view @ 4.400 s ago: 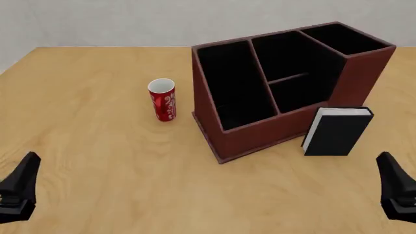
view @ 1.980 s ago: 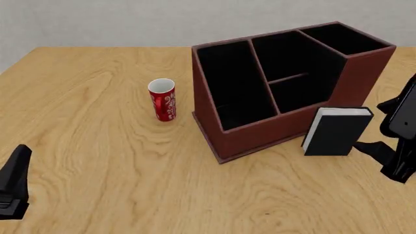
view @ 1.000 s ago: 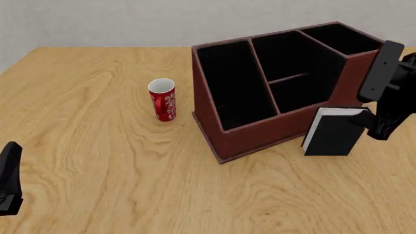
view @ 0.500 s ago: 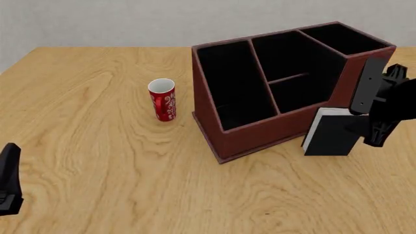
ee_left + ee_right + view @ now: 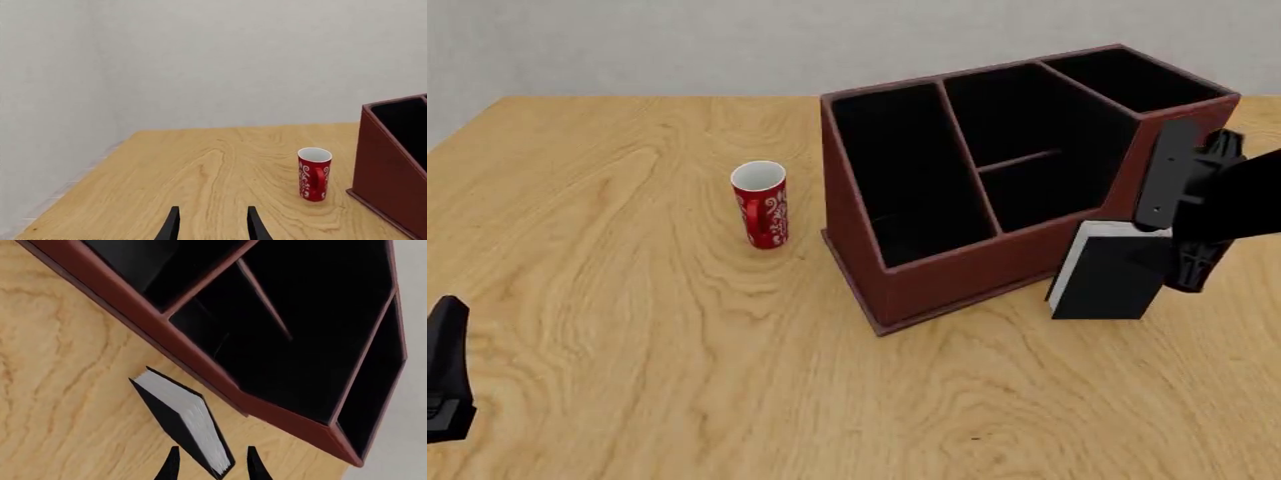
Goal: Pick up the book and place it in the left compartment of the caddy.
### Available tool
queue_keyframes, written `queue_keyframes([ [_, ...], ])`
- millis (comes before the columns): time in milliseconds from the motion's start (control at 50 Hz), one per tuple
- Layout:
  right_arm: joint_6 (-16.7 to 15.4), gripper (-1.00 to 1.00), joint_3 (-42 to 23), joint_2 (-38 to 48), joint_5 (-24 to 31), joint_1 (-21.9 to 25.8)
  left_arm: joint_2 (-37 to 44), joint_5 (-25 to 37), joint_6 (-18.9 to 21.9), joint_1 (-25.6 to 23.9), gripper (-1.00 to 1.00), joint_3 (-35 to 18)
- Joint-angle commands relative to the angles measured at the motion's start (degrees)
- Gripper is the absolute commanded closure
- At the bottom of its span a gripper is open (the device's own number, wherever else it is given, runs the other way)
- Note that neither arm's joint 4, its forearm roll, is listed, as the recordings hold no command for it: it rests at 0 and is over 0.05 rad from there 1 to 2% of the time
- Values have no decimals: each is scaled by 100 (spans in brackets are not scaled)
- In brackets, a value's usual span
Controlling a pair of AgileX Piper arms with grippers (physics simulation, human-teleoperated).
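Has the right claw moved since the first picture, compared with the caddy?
Yes. The right claw has moved up and forward from the table's near right edge; it now hangs over the book, beside the caddy.

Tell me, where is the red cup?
In the front view the red cup stands upright on the table, left of the caddy and not touching it.

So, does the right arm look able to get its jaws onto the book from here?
Probably yes. The right gripper hangs just above the upright book, its open jaws straddling one end of the top edge, nothing between. The caddy stands close behind.
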Motion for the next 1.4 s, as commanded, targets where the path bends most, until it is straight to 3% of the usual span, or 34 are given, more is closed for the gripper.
queue_keyframes([
  [20,7,-100,-9,174,-88,96,0,-7,-11,52,-100,17],
  [680,110,-100,204,676,-518,183,0,-9,-13,172,-100,10],
  [940,156,-100,228,608,-376,198,0,-14,-19,174,-100,17],
  [960,186,100,232,584,-337,223,0,-10,-19,172,-100,10],
  [1400,407,100,602,8,250,498,0,-46,-55,172,-100,21],
])
